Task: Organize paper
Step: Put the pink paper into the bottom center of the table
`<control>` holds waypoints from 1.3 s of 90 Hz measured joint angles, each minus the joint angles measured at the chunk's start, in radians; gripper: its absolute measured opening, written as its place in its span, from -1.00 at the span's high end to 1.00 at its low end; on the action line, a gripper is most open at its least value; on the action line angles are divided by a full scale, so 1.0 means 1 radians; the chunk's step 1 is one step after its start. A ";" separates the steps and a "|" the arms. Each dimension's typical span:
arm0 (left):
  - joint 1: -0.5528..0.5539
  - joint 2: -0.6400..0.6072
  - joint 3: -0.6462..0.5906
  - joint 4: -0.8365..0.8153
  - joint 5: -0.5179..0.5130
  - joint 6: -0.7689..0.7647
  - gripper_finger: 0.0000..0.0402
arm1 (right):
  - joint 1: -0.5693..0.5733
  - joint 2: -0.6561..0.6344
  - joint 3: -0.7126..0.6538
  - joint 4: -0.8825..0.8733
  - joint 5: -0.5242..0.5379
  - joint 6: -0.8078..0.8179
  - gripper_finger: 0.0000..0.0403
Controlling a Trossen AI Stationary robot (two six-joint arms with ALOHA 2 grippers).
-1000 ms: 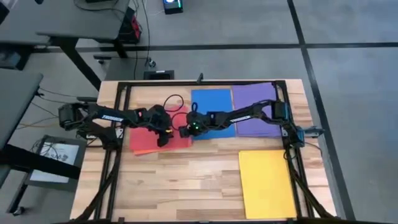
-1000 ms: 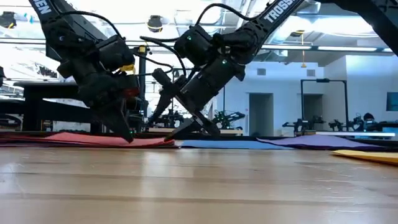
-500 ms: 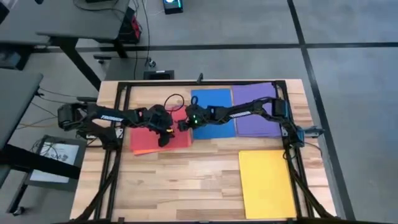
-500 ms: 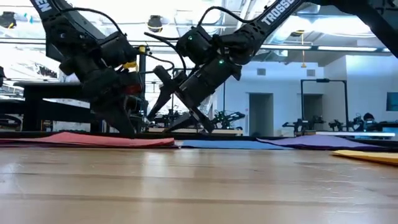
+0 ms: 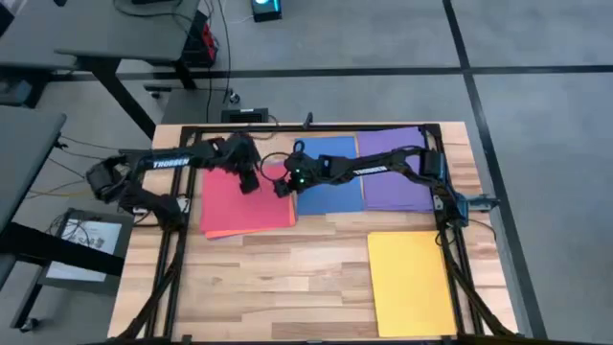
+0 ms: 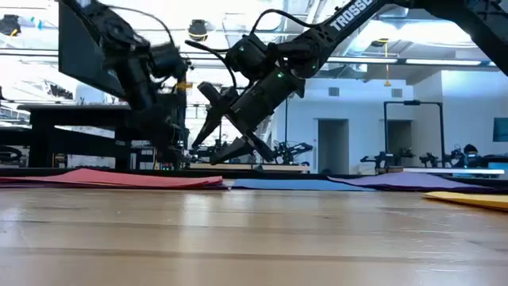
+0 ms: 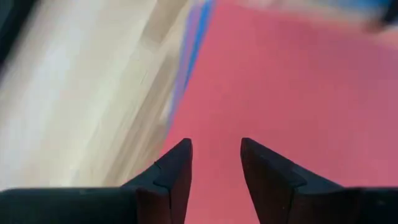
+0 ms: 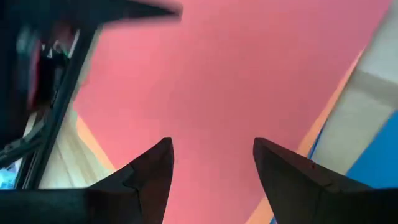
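Observation:
A pink-red sheet [image 5: 239, 206] lies flat at the table's far left on a salmon-orange sheet, whose edge [image 5: 222, 233] peeks out at the near side. To its right lie a blue sheet [image 5: 330, 182] and a purple sheet [image 5: 395, 172]. A yellow sheet [image 5: 412, 283] lies at the near right. My left gripper [image 5: 251, 182] hangs open above the pink-red sheet's far part [image 7: 298, 93]. My right gripper [image 5: 282, 186] hangs open above that sheet's right edge [image 8: 236, 81]. Both are clear of the paper.
A black metal frame [image 5: 182, 240] runs along the table's sides and far edge. A dark cable loop [image 5: 268, 155] lies at the far edge of the pink-red sheet. Bare wood [image 5: 287, 287] stretches across the near left and middle.
My left gripper has risen off the pink-red sheet's near right corner and gone toward the table's far edge. My right gripper has lifted too, drifting slightly toward the far left. The sheets lie as before.

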 joint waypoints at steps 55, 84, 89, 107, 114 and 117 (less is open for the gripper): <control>0.145 0.140 0.007 -0.030 0.051 0.291 0.25 | 0.000 0.000 0.001 -0.058 -0.075 -0.096 -0.05; 0.143 0.169 -0.029 -0.038 0.084 0.258 0.96 | -0.019 0.000 0.001 -0.105 -0.127 -0.096 -0.05; 0.141 0.156 -0.021 -0.055 0.075 0.249 0.99 | -0.029 0.000 0.001 -0.108 -0.148 -0.096 -0.05; 0.142 0.041 0.054 -0.188 0.045 0.221 1.00 | -0.048 -0.061 0.000 -0.109 -0.173 -0.113 -0.05; 0.140 -0.017 0.082 -0.214 0.058 0.216 1.00 | -0.048 -0.104 0.001 -0.110 -0.170 -0.143 -0.05; 0.140 -0.036 0.088 -0.230 0.058 0.214 1.00 | -0.049 -0.121 0.001 -0.119 -0.165 -0.155 -0.05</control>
